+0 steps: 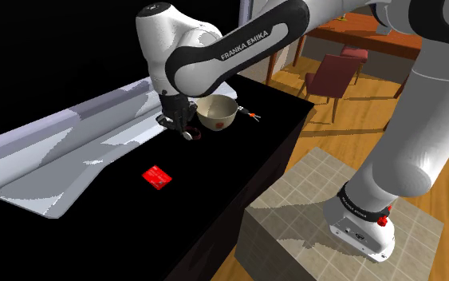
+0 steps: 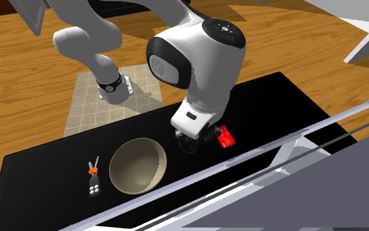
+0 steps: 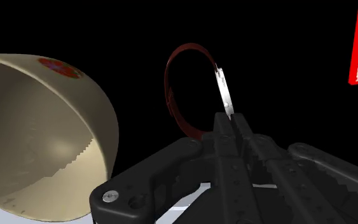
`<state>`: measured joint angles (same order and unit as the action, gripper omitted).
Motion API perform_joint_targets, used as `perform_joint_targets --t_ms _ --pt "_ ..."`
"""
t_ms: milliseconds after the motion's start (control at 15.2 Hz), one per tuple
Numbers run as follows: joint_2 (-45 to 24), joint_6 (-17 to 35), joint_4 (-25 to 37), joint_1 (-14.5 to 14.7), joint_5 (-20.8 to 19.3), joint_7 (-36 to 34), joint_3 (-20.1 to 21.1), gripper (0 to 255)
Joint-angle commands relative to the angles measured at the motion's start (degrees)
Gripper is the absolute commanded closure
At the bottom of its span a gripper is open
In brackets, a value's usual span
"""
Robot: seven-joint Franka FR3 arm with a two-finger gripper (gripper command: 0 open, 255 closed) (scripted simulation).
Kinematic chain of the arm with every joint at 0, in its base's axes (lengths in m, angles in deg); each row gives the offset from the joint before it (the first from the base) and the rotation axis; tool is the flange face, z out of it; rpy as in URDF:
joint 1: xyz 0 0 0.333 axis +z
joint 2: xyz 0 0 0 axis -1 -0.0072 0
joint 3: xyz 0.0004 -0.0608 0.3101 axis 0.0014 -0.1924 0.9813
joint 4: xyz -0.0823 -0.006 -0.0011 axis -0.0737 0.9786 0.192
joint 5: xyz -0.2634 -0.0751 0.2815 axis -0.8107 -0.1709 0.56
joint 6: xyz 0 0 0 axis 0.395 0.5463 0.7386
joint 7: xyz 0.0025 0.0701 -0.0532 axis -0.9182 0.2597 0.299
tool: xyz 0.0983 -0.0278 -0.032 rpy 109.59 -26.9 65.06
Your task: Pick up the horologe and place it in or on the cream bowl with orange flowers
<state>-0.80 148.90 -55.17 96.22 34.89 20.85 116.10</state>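
The horologe is a wristwatch with a dark red strap loop and a thin silver face seen edge-on. My black gripper is shut on it, the fingers clasping the strap at the face. In the shoulder view the gripper hangs low over the black tabletop with the watch at its tips, just left of the cream bowl. The bowl carries an orange flower mark on its side. In the second exterior view the gripper is just right of the bowl. Whether the watch touches the table is unclear.
A red card lies on the black table on the far side of the gripper from the bowl, also seen as the red card. Keys with a black fob lie beyond the bowl. A white-grey ledge runs along one table edge.
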Motion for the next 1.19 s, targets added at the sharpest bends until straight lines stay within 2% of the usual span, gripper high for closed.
perform_joint_targets --t_ms 0,1122 --pt "0.5 -1.4 0.9 -0.1 0.5 0.4 0.1 255" --pt "3.9 -13.2 10.2 -0.3 3.3 3.4 0.7 255"
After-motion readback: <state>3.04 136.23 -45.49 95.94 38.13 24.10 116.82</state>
